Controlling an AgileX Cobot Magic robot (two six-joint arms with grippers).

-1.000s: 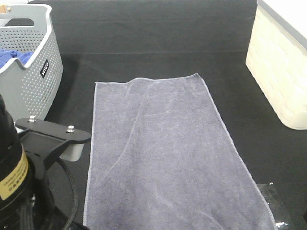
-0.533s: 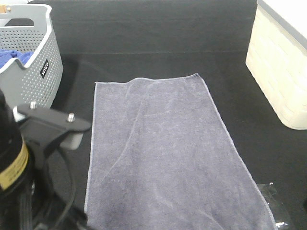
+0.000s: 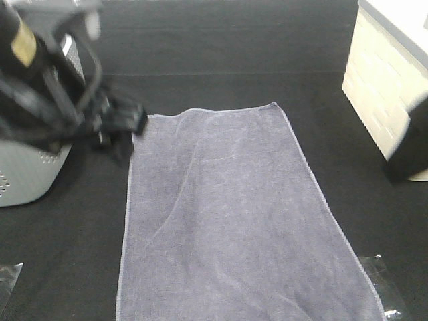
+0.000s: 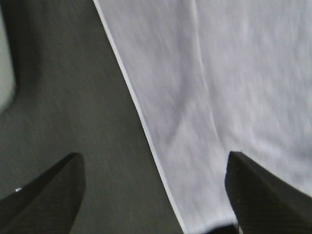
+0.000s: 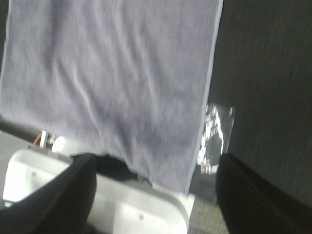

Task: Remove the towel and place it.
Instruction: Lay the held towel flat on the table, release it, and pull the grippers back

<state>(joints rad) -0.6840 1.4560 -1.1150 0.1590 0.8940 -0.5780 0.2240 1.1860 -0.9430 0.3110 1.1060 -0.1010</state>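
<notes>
Since the towel (image 3: 227, 214) lies flat on the table (image 3: 234, 47), long axis twelve to six, the left gripper (image 4: 153, 161), spread over its eleven-o'clock corner, seems nearer; the right gripper (image 5: 156, 161), also spread, hangs toward three.

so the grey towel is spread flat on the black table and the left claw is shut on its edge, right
Not shut: the left claw is open over the hem of the towel, gripping nothing; the left wrist view shows it. The rest holds.
</notes>
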